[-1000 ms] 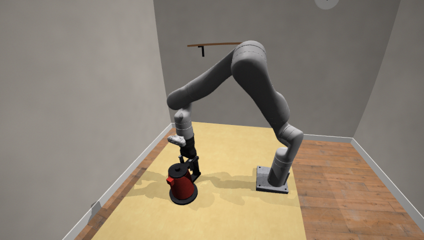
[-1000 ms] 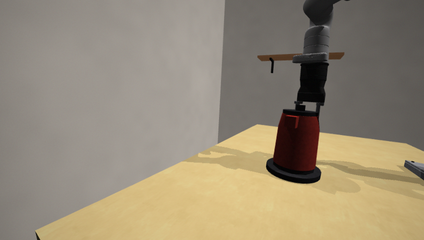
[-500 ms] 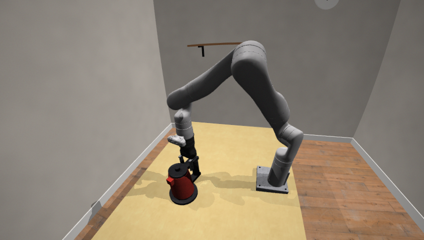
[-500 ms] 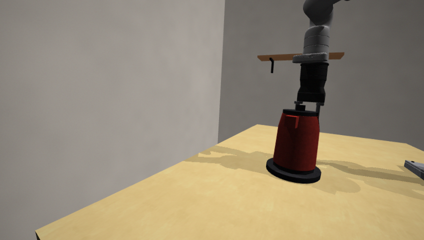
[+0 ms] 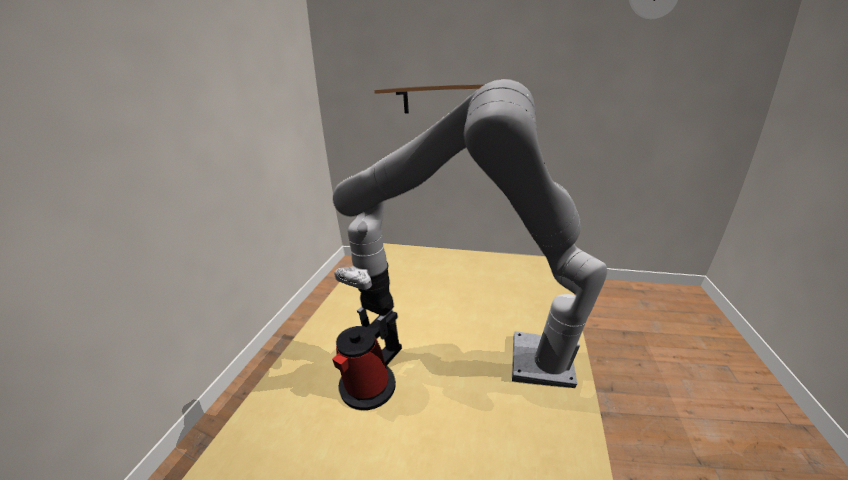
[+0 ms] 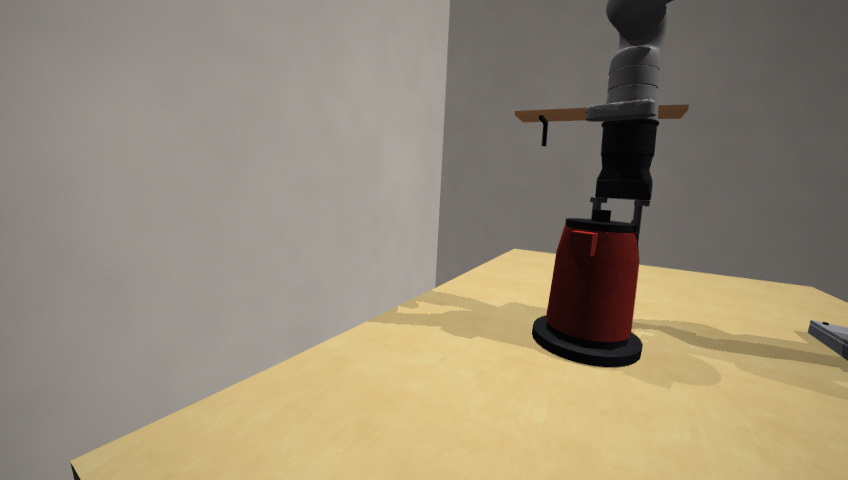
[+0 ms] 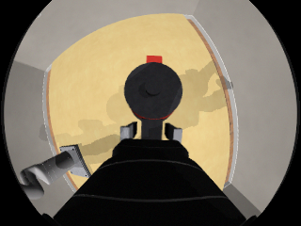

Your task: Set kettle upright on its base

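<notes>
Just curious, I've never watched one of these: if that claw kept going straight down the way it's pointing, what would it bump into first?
Most likely the kettle's black handle, which the open gripper straddles; depth is hard to judge. The red kettle stands on its base.
</notes>
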